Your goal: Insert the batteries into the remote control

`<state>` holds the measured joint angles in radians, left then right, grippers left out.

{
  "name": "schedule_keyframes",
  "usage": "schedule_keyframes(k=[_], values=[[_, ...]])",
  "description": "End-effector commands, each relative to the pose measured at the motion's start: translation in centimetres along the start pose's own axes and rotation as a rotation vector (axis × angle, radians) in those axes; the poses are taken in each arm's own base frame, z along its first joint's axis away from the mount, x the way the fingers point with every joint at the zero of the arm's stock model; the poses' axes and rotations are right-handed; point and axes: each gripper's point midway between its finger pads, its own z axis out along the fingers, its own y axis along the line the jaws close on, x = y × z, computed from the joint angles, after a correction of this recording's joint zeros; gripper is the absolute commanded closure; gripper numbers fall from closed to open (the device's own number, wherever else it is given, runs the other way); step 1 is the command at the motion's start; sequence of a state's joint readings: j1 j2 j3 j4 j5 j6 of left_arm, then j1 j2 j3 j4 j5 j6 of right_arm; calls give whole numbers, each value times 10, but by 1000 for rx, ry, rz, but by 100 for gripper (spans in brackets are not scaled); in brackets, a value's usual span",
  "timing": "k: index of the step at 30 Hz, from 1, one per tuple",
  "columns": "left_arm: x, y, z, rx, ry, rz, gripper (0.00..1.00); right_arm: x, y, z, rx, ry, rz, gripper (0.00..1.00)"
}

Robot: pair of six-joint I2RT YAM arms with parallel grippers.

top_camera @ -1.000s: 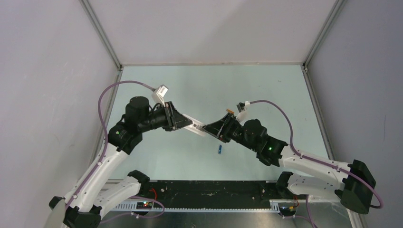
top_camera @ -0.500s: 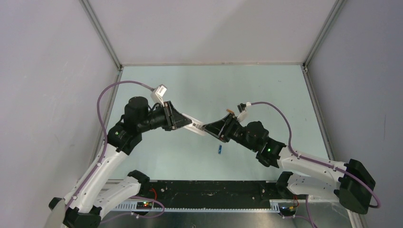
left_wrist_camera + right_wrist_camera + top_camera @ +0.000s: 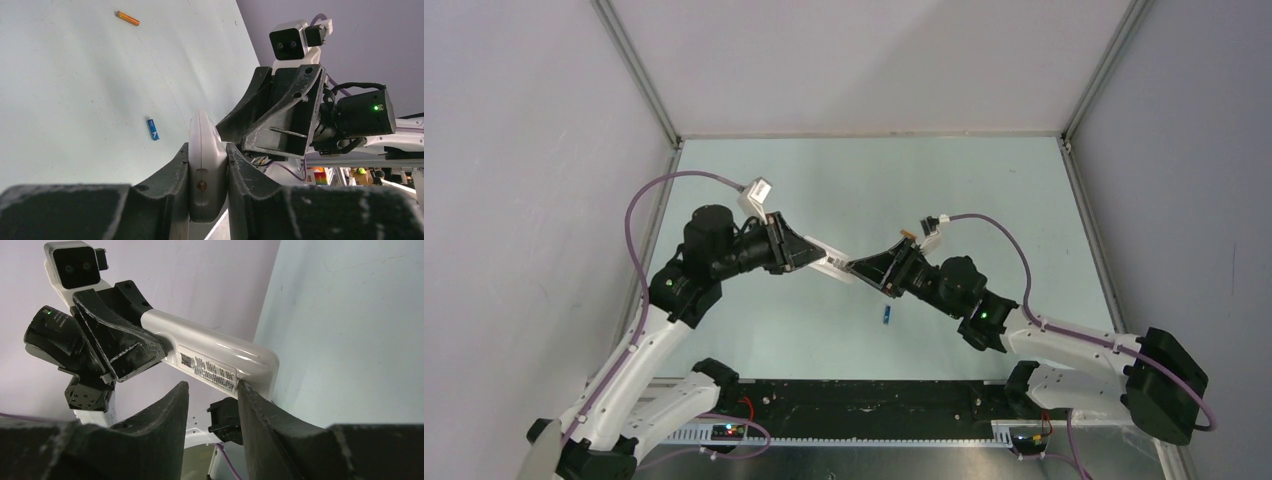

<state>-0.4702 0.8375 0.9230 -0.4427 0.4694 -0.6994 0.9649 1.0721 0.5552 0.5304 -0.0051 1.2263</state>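
The remote control [image 3: 205, 170] is up off the table [image 3: 75, 90], clamped edge-on between the two fingers of the left claw [image 3: 207, 150]. That claw is closed tight on the remote's broad faces, and the far end sticks out past its tips. The back of the remote, with its printed label, faces the right claw [image 3: 211, 387].

The right claw meets that free end from the opposite side with its fingers about half spread. We see nothing gripped between them. One fingertip [image 3: 241, 386] seems to press against the edge of the remote near its rounded end, and the other stands apart from it.

Neither battery is in the remote. The blue battery [image 3: 152, 128] lies on the table below the two claws, just to the near side of the right one. The orange battery [image 3: 128, 18] lies farther off on the table, well apart from the left claw and beyond its tips.

We judge the task to be at an early stage. The remote is picked up and steadied, and the right claw looks to be working at the back, probably at the battery cover. We cannot tell whether that cover is off. What is left, as we read it, is opening the compartment, fetching each battery and seating both.
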Motion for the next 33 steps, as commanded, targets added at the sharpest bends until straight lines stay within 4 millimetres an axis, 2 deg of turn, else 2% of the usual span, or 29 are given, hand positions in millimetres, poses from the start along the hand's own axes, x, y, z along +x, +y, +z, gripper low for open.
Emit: schedule_keyframes(k=[1,7,13,22,25,26,30,31,33], values=[[14,-9,9,76,66,-25,100,4,54,-3,-199,32,0,55],[28,16,21,13,102,-34,100,2,52,1,-182,36,2,56],[24,30,25,-48,68,-11,100,0,46,4,-153,33,9,56],[32,50,34,-104,95,-18,100,-3,42,6,-149,36,16,56],[30,52,34,-118,80,-13,100,-5,30,7,-92,26,19,57],[28,52,34,-121,76,-11,100,-4,21,7,-51,28,20,57],[26,50,33,-116,69,-3,100,-8,4,-3,52,-1,20,58],[25,49,32,-113,67,0,100,-12,0,-3,72,-25,20,56],[22,45,31,-103,59,7,100,-11,-8,-7,117,-29,28,47]])
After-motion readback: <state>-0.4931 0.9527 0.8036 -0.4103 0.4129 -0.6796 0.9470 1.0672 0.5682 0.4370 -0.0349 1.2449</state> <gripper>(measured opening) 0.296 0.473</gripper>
